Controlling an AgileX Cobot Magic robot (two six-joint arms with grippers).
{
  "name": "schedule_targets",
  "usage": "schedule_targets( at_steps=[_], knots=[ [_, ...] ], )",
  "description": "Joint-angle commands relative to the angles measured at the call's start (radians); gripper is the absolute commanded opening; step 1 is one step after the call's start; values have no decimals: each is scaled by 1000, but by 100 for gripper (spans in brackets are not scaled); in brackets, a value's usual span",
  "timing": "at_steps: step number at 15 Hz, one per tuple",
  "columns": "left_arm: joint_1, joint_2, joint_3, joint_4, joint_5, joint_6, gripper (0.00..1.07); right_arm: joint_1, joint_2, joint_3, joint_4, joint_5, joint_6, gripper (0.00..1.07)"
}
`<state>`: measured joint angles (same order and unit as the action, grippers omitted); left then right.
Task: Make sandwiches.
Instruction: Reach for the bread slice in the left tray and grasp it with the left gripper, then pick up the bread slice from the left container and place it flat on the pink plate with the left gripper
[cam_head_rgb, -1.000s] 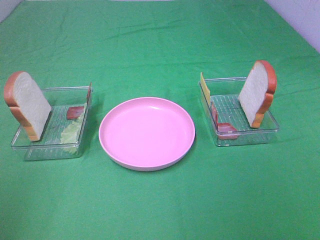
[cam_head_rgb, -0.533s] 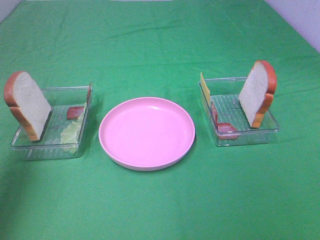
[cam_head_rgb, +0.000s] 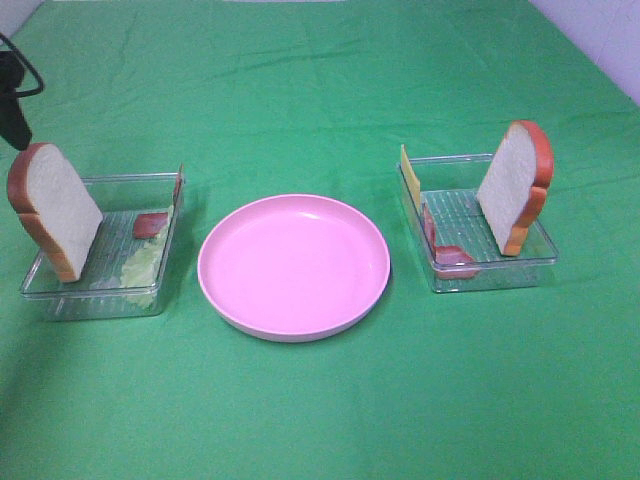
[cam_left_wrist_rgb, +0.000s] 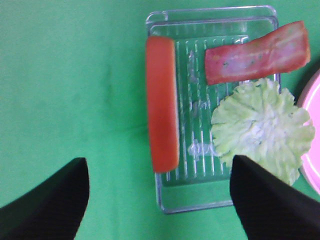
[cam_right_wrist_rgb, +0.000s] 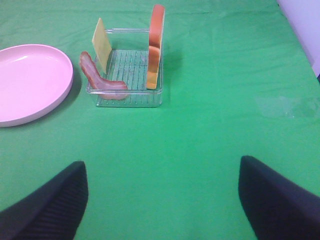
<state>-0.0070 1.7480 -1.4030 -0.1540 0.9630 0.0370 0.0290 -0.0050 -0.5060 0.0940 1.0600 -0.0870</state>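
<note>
Exterior high: left arm (cam_head_rgb: 12, 100) just appeared by left bread slice (cam_head_rgb: 55, 205), pick 1 likely; left gripper (cam_left_wrist_rgb: 156, 162), right gripper (cam_right_wrist_rgb: 161, 167) both open.

You've got a green-clothed table (cam_head_rgb: 320, 90): pink plate (cam_head_rgb: 293, 265) mid, left tray (cam_head_rgb: 100, 303) and right tray (cam_head_rgb: 490, 278) flanking it

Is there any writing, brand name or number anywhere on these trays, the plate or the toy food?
No text can be read anywhere.
Floor of the left clear tray: faint raised marks, too blurred to read.
The pink plate, the right clear tray and the green cloth: no writing seen.
</note>
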Motion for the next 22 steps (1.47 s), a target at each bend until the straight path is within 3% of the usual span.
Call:
schedule_targets(
  at_steps=[1, 2, 3, 11, 13, 14, 16, 18, 22],
  knots=[
    [-56, 94, -76, 3, -1, -3, 74, -5, -9, -1, -3, 0, -12, 78],
    [-84, 157, -119, 67, 17, -79, 74, -5, -9, -1, -3, 0, -12, 78],
    [-88, 176, -123, 92, 19, -105, 74, -5, -9, -1, -3, 0, -12, 78],
    [-88, 255, -123, 116, -36, -135, 70, -5, -9, -1, -3, 0, -12, 78],
    [-88, 255, -123, 121, -35, -176, 48, -5, -9, -1, -3, 0, -12, 78],
    [-88, 255, -123, 122, -30, -187, 22, -5, -9, -1, -3, 0, -12, 78],
    [-88, 255, -123, 122, -28, -187, 6, -5, -9, -1, -3, 0, -12, 78],
    [-88, 254, -123, 122, -13, -186, 0, -5, -9, -1, -3, 0, -12, 78],
    [-88, 173, -123, 120, 21, -187, 0, -5, -9, -1, -3, 0, -12, 78]
  ],
)
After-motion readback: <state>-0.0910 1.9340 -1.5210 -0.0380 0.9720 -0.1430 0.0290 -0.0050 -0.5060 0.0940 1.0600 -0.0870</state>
